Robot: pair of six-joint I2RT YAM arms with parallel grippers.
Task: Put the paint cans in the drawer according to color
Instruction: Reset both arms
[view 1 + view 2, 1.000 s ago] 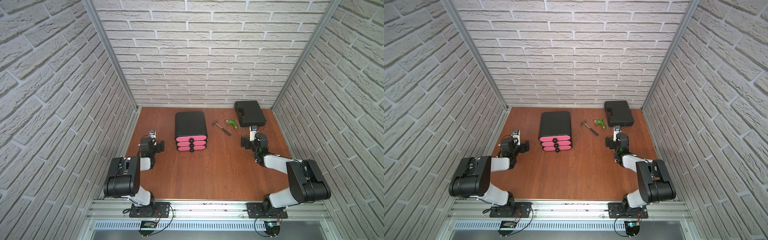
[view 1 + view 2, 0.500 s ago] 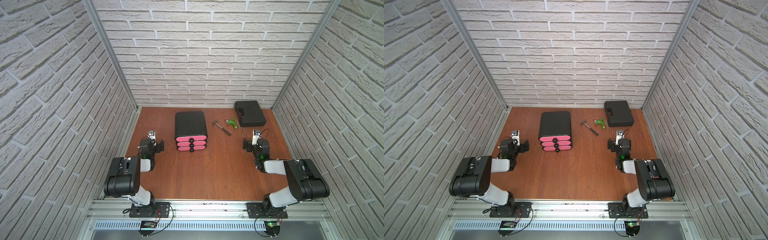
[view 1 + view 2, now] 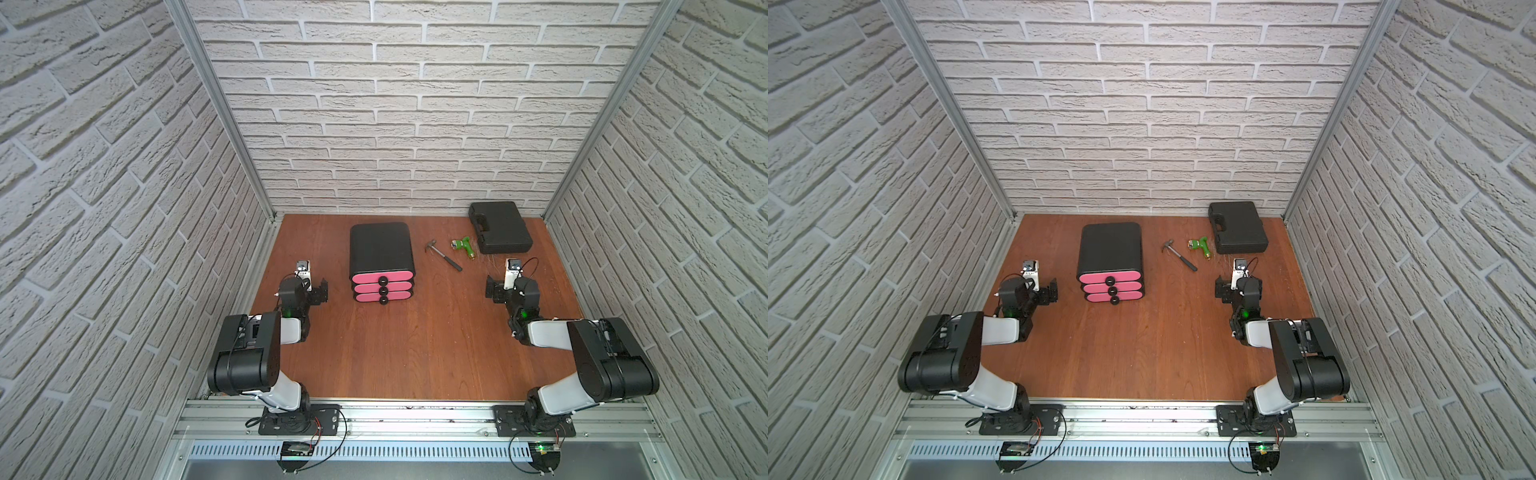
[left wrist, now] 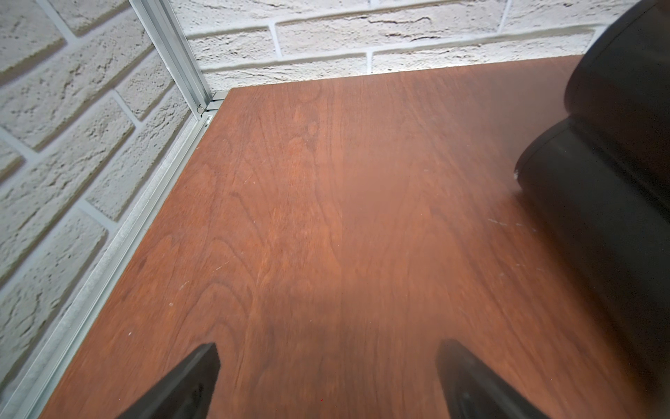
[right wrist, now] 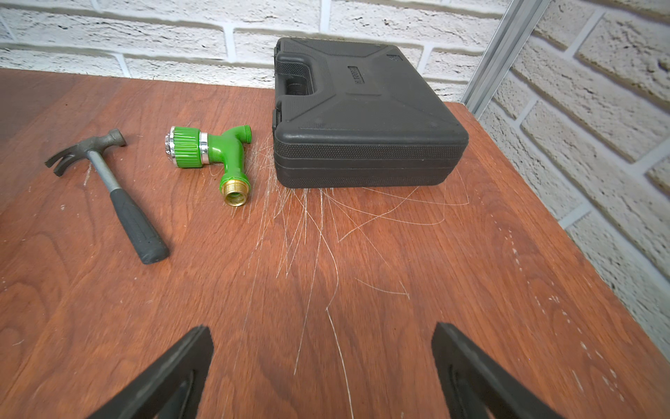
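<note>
Left fingers (image 4: 188, 384) and right fingers (image 5: 174, 373) gape empty above the scratched wooden table (image 5: 398, 272), white brick walls (image 3: 415, 124) around.

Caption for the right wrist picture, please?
Right gripper, jaws open, over a scratched table, facing a hammer, green nozzle and shut black case.
</note>
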